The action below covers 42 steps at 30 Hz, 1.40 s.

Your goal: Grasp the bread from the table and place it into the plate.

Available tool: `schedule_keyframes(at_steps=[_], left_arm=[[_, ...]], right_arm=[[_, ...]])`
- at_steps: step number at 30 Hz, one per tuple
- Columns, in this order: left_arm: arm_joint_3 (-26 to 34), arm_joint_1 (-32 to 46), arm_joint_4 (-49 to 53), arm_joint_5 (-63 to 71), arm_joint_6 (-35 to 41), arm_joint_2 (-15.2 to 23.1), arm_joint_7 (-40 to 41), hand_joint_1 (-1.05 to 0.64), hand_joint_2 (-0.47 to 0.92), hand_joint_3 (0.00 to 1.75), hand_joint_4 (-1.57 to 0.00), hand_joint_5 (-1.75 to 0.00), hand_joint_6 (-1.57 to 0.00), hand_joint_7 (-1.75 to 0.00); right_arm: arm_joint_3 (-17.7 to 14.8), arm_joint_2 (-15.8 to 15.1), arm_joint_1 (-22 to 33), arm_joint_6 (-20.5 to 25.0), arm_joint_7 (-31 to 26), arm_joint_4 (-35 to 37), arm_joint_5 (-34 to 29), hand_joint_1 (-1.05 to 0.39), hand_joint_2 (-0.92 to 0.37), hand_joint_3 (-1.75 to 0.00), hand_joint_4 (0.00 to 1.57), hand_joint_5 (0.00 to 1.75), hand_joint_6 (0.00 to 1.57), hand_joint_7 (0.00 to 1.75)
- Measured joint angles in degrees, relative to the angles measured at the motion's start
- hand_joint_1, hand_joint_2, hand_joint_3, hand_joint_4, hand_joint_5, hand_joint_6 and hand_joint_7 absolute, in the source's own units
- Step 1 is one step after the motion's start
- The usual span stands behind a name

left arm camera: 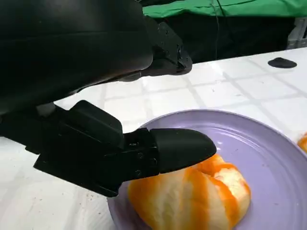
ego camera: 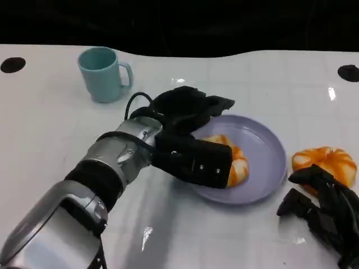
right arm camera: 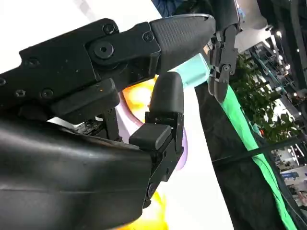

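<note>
Head view: left hand (ego camera: 193, 137) sits mid-frame over the near-left rim of the lilac plate (ego camera: 268, 147); its fingers straddle the bread (ego camera: 235, 165), one thick finger lying low across the bread's left side, the others raised over the plate's upper-left edge; most of the bread is hidden behind that lower finger, just an orange-and-cream striped edge showing at centre-right of the hand; bread lies inside the plate, left of its middle; left wrist view shows the bread (left arm camera: 192, 196) at lower centre on the plate (left arm camera: 268, 143), a rounded fingertip (left arm camera: 182, 148) resting on or just above its top, contact hard to confirm; upper fingers (left arm camera: 163, 52) spread well away from the bread; cannot tell whether the hand grips the loaf or merely brackets it; a second orange roll (ego camera: 325, 162) sits on the table at right edge, just outside the plate, its lower part covered by the right hand (ego camera: 322, 216) at lower right; right hand fingers loosely curled, tips near the roll, hold not clear, hand cut off by the frame corner; right wrist view is mostly black fingers (right arm camera: 168, 96) close up, with orange, lilac and teal patches behind, the room clear at right; teal mug (ego camera: 104, 74) stands upright at upper left, well apart from the plate; white table (ego camera: 45, 129) with dark round marks at both upper corners.
</note>
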Motion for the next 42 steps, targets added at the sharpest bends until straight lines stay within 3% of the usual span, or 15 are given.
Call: schedule_keyframes(at_steps=[7, 14, 17, 19, 20, 22, 23, 24, 26, 27, 29, 31, 32, 38, 42], left_arm=[[13.8, 13.9, -7.3, -23.9, -12.5, 4.9, -15.8, -0.84, 0.92, 0.56, -0.08, -0.32, -0.2, -0.01], [23.0, 23.3, -13.9, -44.1, -13.9, 2.9, -31.4, -0.8, 0.92, 0.45, -0.29, -0.35, -0.33, -0.04], [27.5, 29.5, -19.8, -55.9, -7.2, 0.5, -38.7, -0.75, 0.92, 0.36, -0.52, -0.31, -0.47, -0.04], [29.9, 33.7, -24.7, -62.5, -0.5, -0.9, -41.1, -0.74, 0.92, 0.35, -0.57, -0.3, -0.5, -0.04], [30.6, 35.3, -26.8, -64.1, 2.1, -1.3, -41.3, -0.68, 0.92, 0.34, -0.71, -0.38, -0.6, -0.08], [32.6, 38.4, -31.6, -69.7, 9.9, -2.5, -41.3, -0.65, 0.92, 0.34, -0.77, -0.43, -0.66, -0.1], [33.6, 39.8, -34.0, -72.1, 13.6, -3.2, -41.2, -0.64, 0.92, 0.39, -0.74, -0.79, -0.75, -0.15], [34.4, 41.0, -36.2, -74.3, 17.0, -3.9, -40.7, -0.64, 0.92, 0.41, -0.7, -0.97, -0.78, -0.16], [35.4, 43.3, -39.9, -76.8, 22.7, -4.7, -39.0, -0.64, 0.92, 0.43, -0.66, -1.12, -0.81, -0.18], [35.8, 44.2, -41.1, -77.3, 24.8, -5.0, -38.3, -0.63, 0.92, 0.43, -0.68, -1.22, -0.86, -0.23], [36.7, 45.4, -43.1, -78.1, 27.9, -5.5, -37.0, -0.58, 0.92, 0.44, -0.71, -1.62, -0.77, -0.91], [37.7, 47.1, -45.8, -79.8, 32.0, -6.0, -35.1, -0.57, 0.92, 0.45, -0.71, -1.71, -0.72, -1.11], [38.1, 47.9, -46.6, -80.4, 34.0, -6.2, -34.4, -0.56, 0.92, 0.42, -0.74, -1.73, -0.67, -1.32], [39.2, 52.0, -49.6, -81.1, 39.6, -6.6, -33.4, -0.55, 0.92, 0.38, -0.79, -1.75, -0.59, -1.66], [39.6, 53.6, -51.1, -80.7, 40.1, -7.6, -32.6, -0.55, 0.92, 0.34, -0.82, -1.75, -0.58, -1.73]], right_arm=[[-0.3, 0.0, 0.1, 0.0, -0.1, -0.1, 0.0, -0.53, -0.92, -0.15, 0.66, 1.56, 0.62, 1.2], [0.1, 0.1, 0.0, -0.1, -0.2, 0.1, -0.4, -0.54, -0.92, -0.16, 0.66, 1.55, 0.63, 1.19], [0.2, 0.1, 0.1, -1.0, -0.6, 0.1, -0.5, -0.54, -0.92, -0.17, 0.67, 1.57, 0.65, 1.19], [0.1, 0.1, 0.1, -1.3, -0.6, 0.3, -0.5, -0.54, -0.92, -0.18, 0.67, 1.57, 0.65, 1.19], [0.1, 0.0, 0.1, -1.3, -0.6, 0.4, -0.5, -0.54, -0.92, -0.18, 0.67, 1.57, 0.66, 1.18], [0.1, 0.0, 0.1, -1.3, -0.6, 0.5, -0.5, -0.54, -0.92, -0.18, 0.67, 1.57, 0.66, 1.18], [0.1, 0.0, 0.2, -1.3, -0.6, 0.6, -0.5, -0.54, -0.92, -0.18, 0.68, 1.56, 0.67, 1.18], [0.1, 0.0, 0.2, -1.3, -0.6, 0.6, -0.5, -0.54, -0.92, -0.18, 0.68, 1.56, 0.68, 1.18], [0.1, 0.1, 0.3, -1.4, -0.6, 0.6, -0.5, -0.54, -0.92, -0.17, 0.69, 1.56, 0.68, 1.17], [0.1, 0.1, 0.3, -1.5, -0.6, 0.6, -0.5, -0.54, -0.92, -0.18, 0.68, 1.56, 0.68, 1.17], [0.2, 0.1, 0.3, -1.5, -0.6, 0.6, -0.5, -0.55, -0.92, -0.17, 0.68, 1.55, 0.67, 1.16], [0.2, 0.1, 0.4, -1.5, -0.5, 0.5, -0.5, -0.56, -0.92, -0.17, 0.68, 1.55, 0.67, 1.15], [0.3, 0.1, 0.5, -1.5, -0.4, 0.4, -0.5, -0.55, -0.92, -0.15, 0.67, 1.55, 0.67, 1.14], [0.6, 0.1, 1.7, -1.2, -0.8, -1.3, -0.5, -0.55, -0.92, -0.15, 0.66, 1.56, 0.67, 1.13], [0.6, 0.1, 2.1, -0.8, -1.0, -1.7, -0.4, -0.55, -0.92, -0.15, 0.66, 1.56, 0.67, 1.12]])
